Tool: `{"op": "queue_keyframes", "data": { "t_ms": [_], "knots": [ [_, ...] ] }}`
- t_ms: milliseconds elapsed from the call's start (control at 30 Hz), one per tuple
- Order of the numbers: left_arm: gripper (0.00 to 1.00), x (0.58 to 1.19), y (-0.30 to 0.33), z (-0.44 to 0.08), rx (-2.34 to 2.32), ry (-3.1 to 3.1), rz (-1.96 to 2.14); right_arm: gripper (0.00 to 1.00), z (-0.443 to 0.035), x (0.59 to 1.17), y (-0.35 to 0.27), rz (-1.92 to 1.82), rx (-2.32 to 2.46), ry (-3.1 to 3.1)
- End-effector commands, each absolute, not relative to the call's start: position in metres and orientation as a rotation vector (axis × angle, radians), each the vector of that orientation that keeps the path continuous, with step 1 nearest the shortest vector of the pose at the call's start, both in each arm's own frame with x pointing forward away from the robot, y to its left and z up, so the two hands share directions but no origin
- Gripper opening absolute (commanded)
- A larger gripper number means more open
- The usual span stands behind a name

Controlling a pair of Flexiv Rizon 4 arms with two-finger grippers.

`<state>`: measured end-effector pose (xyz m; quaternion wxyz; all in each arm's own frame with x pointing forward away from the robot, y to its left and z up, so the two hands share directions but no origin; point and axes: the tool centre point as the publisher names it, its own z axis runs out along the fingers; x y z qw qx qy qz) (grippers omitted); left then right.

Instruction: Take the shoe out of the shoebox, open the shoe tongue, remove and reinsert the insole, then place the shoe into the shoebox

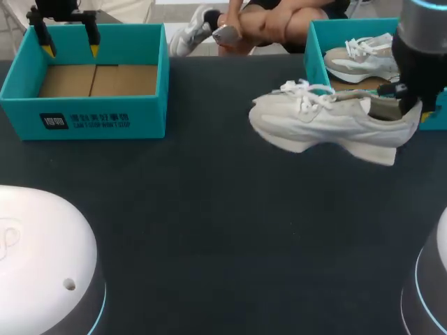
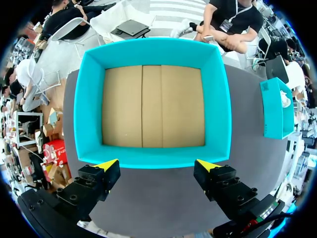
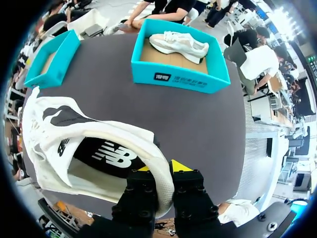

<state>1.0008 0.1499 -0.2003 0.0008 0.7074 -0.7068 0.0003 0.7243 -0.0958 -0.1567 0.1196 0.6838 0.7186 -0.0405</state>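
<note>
The shoe point(image 1: 328, 122) is out of its shoebox point(image 1: 312, 43), hanging near the desk's point(image 1: 209, 230) far right corner, heel collar clenched in the right tool point(image 3: 161, 168). Left tool point(image 1: 70, 47) hangs released. Tongue, insole point(image 3: 91, 148), reboxing remain.

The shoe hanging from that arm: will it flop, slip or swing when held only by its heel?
The shoe probably keeps its shape: gripped at the heel alone, it juts out with the toe not sagging. It seems light for its size, since the jaws' pinch on the heel rim carries it. The loose laces will likely dangle and could snag.
</note>
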Motion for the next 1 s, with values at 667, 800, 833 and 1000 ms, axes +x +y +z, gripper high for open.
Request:
{"op": "queue_keyframes", "data": {
  "t_ms": [667,800,833,1000],
  "knots": [
    [1.00,1.001,0.150,-0.200,2.221,-2.220,0.000,0.00,-0.266,0.642,0.062,-0.076,1.946,2.209],
    [1.00,1.001,0.150,-0.200,2.221,-2.220,0.000,0.00,-0.285,0.639,0.077,-0.099,1.922,2.202],
    [1.00,1.001,0.150,-0.200,2.221,-2.220,0.000,0.00,-0.290,0.639,0.080,-0.100,1.924,2.199],
    [1.00,1.001,0.150,-0.200,2.221,-2.220,0.000,0.00,-0.310,0.644,0.095,-0.111,1.912,2.185]
  ]
}}
